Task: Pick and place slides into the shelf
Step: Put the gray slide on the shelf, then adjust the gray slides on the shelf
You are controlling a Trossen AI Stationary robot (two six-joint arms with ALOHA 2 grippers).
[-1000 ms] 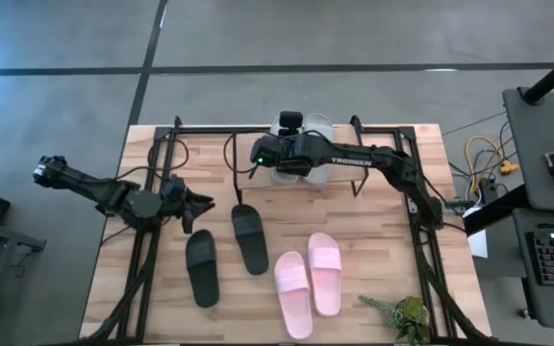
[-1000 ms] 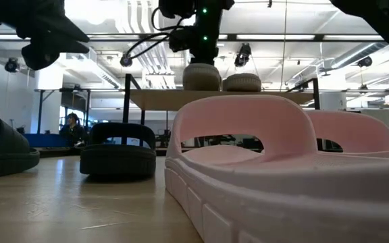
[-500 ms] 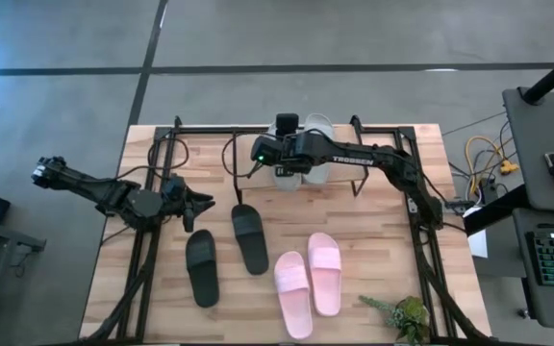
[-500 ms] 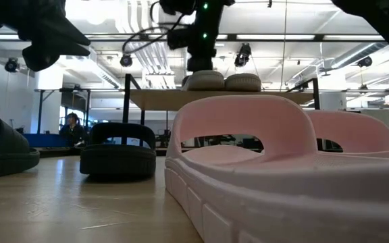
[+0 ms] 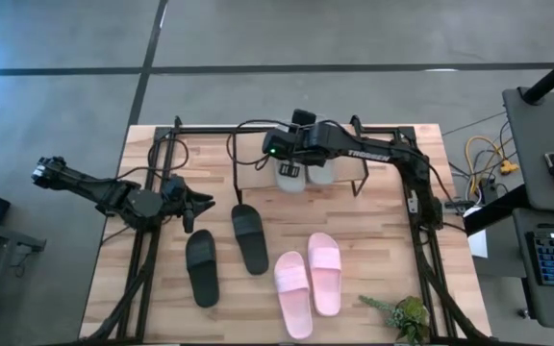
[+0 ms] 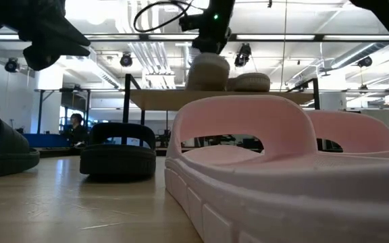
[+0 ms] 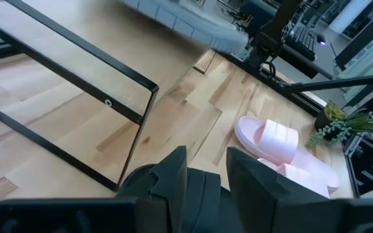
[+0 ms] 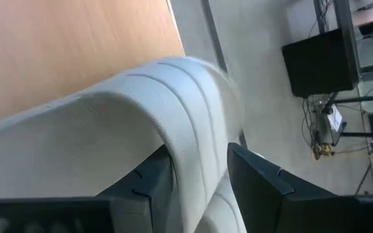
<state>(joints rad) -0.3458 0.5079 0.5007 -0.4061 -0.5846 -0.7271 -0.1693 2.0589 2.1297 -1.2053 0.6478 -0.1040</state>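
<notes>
Two pale grey-green slides (image 5: 292, 177) (image 5: 321, 172) lie side by side on the shelf (image 6: 161, 99) at the table's far middle. My right gripper (image 8: 201, 152) comes down from above on the left one (image 6: 208, 71) and is open, with that slide's strap between its fingers. On the table lie the black pair (image 5: 202, 269) (image 5: 249, 238) and the pink pair (image 5: 292, 282) (image 5: 324, 273). My left gripper (image 5: 195, 204) hangs open and holding nothing, left of the black pair. My right gripper has one finger (image 8: 258, 188) on each side of the pale slide's strap (image 8: 193, 116), at the strap's edge, coming from above. Whether the fingers touch the strap I cannot tell. The slide rests on the shelf's plank.
A large black metal frame (image 5: 152, 240) runs along the table's left, right and far sides. A small green plant (image 5: 402, 315) sits at the near right corner. A person (image 6: 76, 125) shows far off in the room behind.
My right gripper has turned a little, staying above the shelf. The pale slide under it has shifted a little toward the table's right edge and stands taller in the low view than half a second ago.
</notes>
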